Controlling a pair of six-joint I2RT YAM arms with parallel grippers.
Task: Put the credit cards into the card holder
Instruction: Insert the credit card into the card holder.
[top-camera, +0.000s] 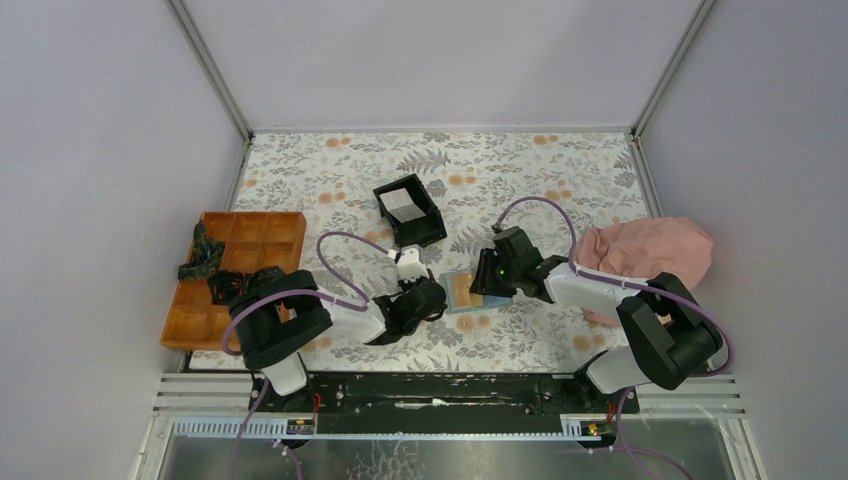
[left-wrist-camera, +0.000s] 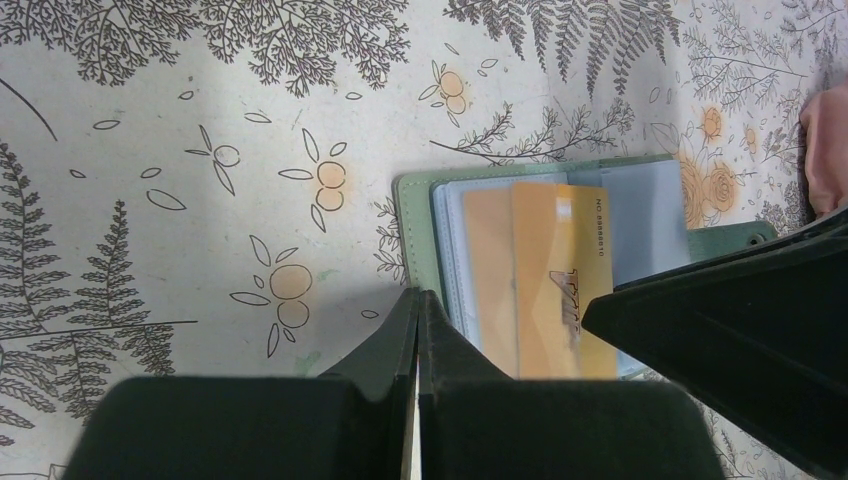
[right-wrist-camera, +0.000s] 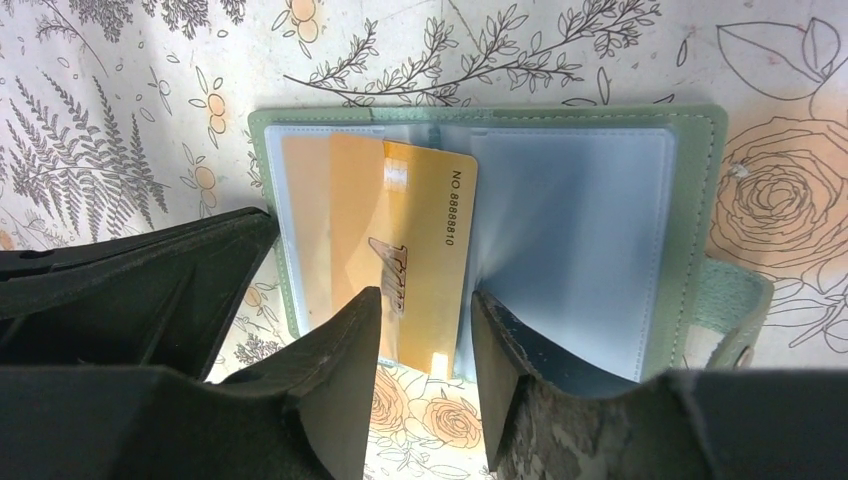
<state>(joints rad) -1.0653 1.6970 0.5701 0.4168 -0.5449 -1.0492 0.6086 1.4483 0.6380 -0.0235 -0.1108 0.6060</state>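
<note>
Well, matte green wallet (right-wrist-camera: 580, 230), glossy rect. card (right-wrist-camera: 420, 240)

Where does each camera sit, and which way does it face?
Top external: above and behind, looking down on the table; left arm and right arm show.
Left wrist: on the left arm, facing down past its shut left hand.
Right wrist: on the right arm, facing down past its open right hand.
Both wrist views share the card holder and gold card.
</note>
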